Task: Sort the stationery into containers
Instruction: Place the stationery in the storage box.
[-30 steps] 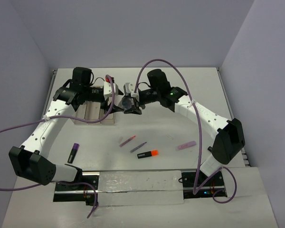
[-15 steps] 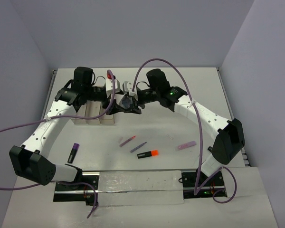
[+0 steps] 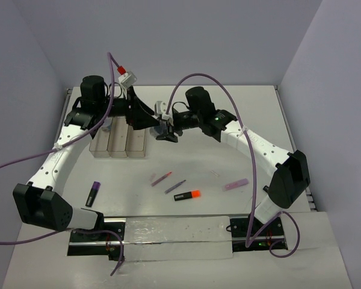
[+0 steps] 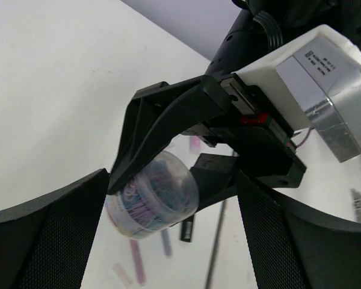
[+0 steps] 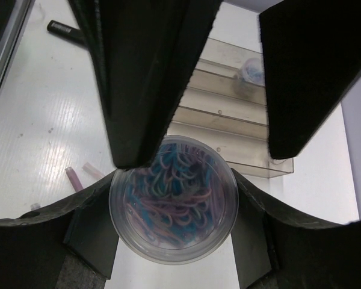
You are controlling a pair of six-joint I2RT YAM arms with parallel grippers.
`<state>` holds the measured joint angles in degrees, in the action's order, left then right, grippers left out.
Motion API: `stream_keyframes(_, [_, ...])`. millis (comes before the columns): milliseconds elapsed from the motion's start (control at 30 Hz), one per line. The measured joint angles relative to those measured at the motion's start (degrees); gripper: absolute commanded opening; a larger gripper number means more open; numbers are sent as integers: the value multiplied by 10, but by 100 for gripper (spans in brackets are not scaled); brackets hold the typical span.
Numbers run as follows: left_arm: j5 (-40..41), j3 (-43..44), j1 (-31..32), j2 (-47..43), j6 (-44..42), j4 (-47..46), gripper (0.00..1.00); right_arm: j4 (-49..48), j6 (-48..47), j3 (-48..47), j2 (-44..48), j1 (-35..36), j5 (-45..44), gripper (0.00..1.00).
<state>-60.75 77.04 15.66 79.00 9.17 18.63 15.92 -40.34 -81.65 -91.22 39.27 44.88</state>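
The white surface (image 3: 240, 120) carries a clear three-compartment tray (image 3: 117, 149) in its far-left part, the long compartments running from far to near. A purple highlighter (image 3: 94, 193) lies alone close to the left edge, toward the near side. Around the middle, a thin pink pen (image 3: 161, 178) and a grey pen (image 3: 175, 186) lie just beside each other on the same slant, with an orange-black highlighter (image 3: 187, 195) just nearer. A pale pink bar (image 3: 235, 184) lies toward the right edge. A pale mounting plate (image 3: 174, 235) runs along the near edge.
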Motion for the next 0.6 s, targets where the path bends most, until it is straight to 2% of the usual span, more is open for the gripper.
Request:
stream_keyframes(200, [1,-5,0,8,71,-7,89,-19,14,0,0,0,-12,3])
stream_keyframes(400, [20,-5,-7,21,62,24,86,-34,28,0,0,1,-30,3])
stream_keyframes(600, [33,-5,-19,32,55,43,80,-61,47,0,0,1,-36,2])
